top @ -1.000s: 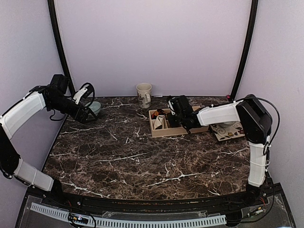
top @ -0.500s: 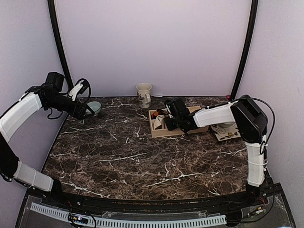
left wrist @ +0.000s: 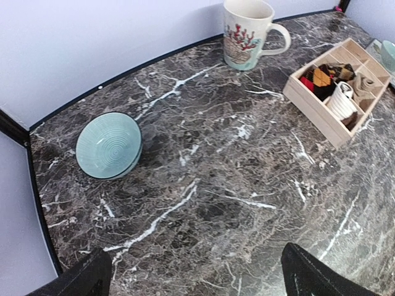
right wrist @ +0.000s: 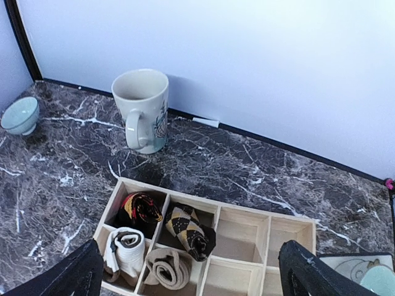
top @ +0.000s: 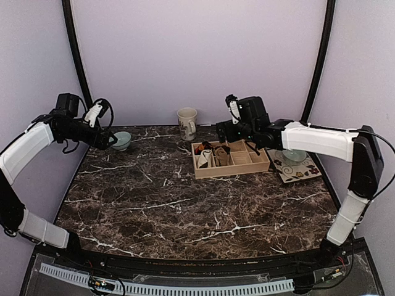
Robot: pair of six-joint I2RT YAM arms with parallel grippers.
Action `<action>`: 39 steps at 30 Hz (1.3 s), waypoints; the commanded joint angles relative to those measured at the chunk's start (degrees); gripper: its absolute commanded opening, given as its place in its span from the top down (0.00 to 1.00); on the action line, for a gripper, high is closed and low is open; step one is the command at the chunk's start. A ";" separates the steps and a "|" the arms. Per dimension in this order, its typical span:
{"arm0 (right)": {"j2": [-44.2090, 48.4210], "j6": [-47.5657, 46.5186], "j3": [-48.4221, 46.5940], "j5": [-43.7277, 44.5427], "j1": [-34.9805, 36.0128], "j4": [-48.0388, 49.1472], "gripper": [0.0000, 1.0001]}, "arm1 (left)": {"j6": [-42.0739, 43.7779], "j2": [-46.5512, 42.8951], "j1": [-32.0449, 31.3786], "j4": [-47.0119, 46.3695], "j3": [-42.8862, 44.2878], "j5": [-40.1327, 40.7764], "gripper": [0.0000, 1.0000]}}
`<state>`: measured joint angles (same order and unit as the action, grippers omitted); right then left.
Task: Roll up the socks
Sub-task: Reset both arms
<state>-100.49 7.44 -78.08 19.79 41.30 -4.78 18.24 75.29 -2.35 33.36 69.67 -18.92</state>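
Both socks lie rolled in a wooden divided tray (right wrist: pixel 265 217). The dark brown argyle sock (right wrist: pixel 190 229) fills a back compartment, and the tan sock (right wrist: pixel 166 268) sits just in front of it. My right gripper (right wrist: pixel 191 246) hovers above the tray, open, with nothing between its fingers; in the top view the right gripper (top: pixel 227 134) hangs over the tray's (top: pixel 229 173) back edge. My left gripper (left wrist: pixel 197 259) is open over bare marble at the far left, next to a teal bowl (left wrist: pixel 110 145).
A white striped rolled sock (right wrist: pixel 126 250) and a dark red-yellow bundle (right wrist: pixel 139 209) fill the tray's left compartments. A mug (top: pixel 187 122) stands behind the tray. A patterned tile (top: pixel 295 168) with a bowl on it lies to the right. Walls close in the back and sides.
My right gripper has opened and risen up and back out of the tray, leaving the rolled socks inside. The left arm has drawn back a little to the left.
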 commanded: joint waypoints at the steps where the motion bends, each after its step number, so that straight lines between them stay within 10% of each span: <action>1: 9.49 3.54 5.22 3.81 -0.94 -1.61 0.00 | -1.76 0.18 2.56 -10.54 -5.31 4.06 0.01; 6: 25.20 7.99 24.69 16.47 -6.47 5.81 0.00 | -4.36 2.84 4.96 -28.68 -15.76 5.11 0.01; 14: 42.37 -4.64 61.89 33.86 -11.74 48.62 0.00 | -9.19 12.03 5.67 -54.63 -28.58 5.87 0.01; 22: 33.70 -5.72 68.37 32.25 -19.80 63.46 0.00 | -12.81 11.74 5.74 -83.42 -43.99 5.42 0.01; 27: 23.08 -6.99 69.00 22.94 -27.26 76.89 0.00 | -12.97 15.14 5.76 -116.80 -59.74 5.69 0.01; 39: 14.89 -3.07 61.22 -0.56 -39.67 69.35 0.00 | -11.66 14.58 5.78 -108.71 -56.02 2.31 0.01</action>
<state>-85.19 1.96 -12.80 28.23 4.29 68.14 6.42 90.11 3.11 -72.79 13.23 -15.64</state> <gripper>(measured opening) 0.996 0.988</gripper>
